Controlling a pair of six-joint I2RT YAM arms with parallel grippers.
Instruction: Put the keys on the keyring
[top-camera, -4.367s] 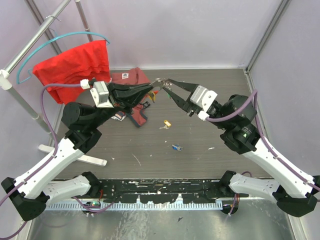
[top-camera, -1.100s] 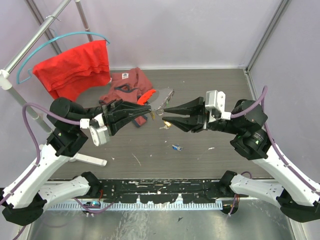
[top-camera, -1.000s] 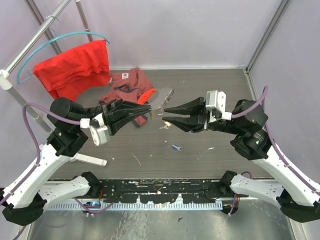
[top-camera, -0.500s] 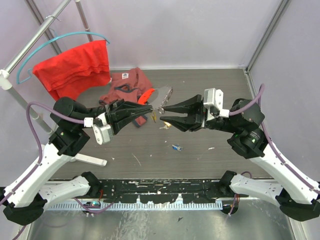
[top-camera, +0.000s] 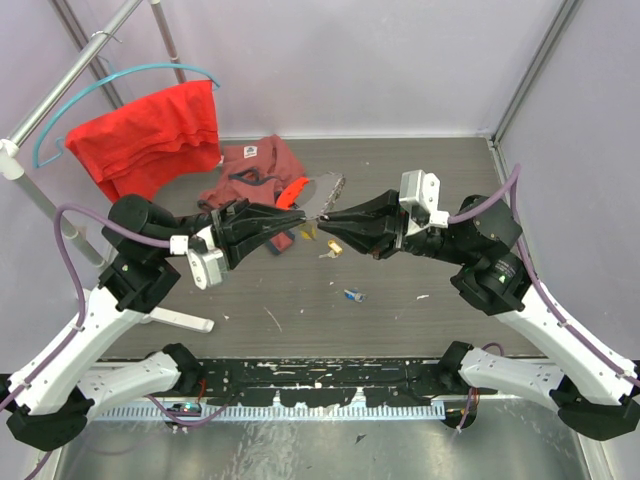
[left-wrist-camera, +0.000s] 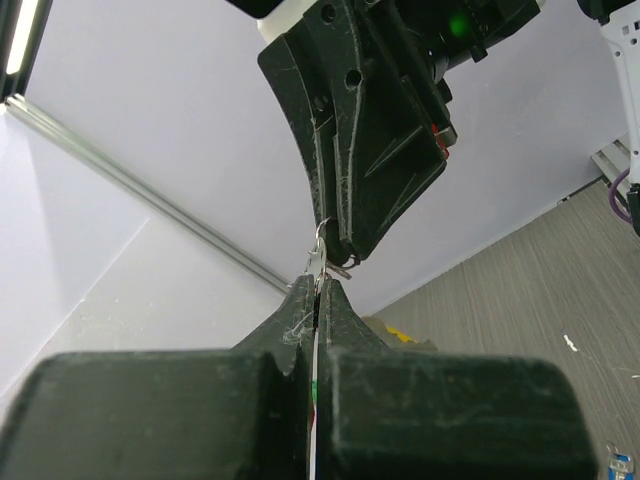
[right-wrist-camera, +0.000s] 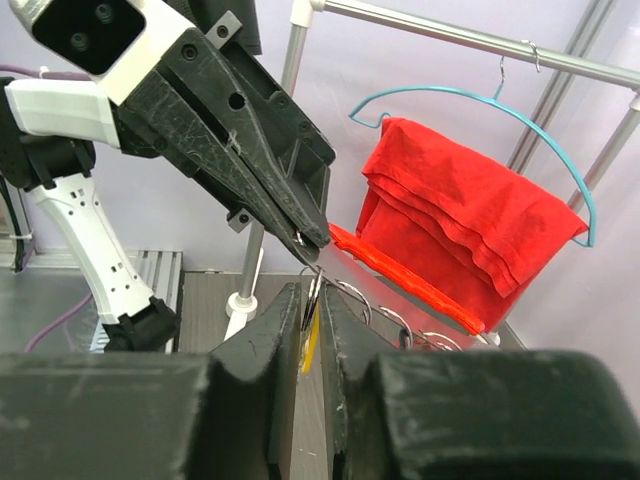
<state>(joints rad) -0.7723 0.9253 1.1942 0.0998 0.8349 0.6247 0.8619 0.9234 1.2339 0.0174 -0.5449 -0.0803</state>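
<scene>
My left gripper (top-camera: 303, 214) is shut on the keyring's thin silver wire (left-wrist-camera: 317, 262) and holds it above the table. The keyring's chain (top-camera: 326, 190) and red oval tag (top-camera: 293, 190) hang behind the tips; the tag also shows in the right wrist view (right-wrist-camera: 400, 272). My right gripper (top-camera: 328, 222) meets the left tip to tip, its jaws closing at the ring. A gold key (top-camera: 332, 248) and a blue key (top-camera: 353, 295) lie on the table below.
A red garment (top-camera: 150, 135) hangs on a teal hanger from a metal rail (top-camera: 60, 90) at the back left. A dark red garment (top-camera: 255, 165) lies on the table behind the grippers. The rack's white foot (top-camera: 175, 318) sits at the left.
Both arms came forward from the back of the table. In the last second my right gripper moved left until its tips met the left gripper's tips at the ring.
</scene>
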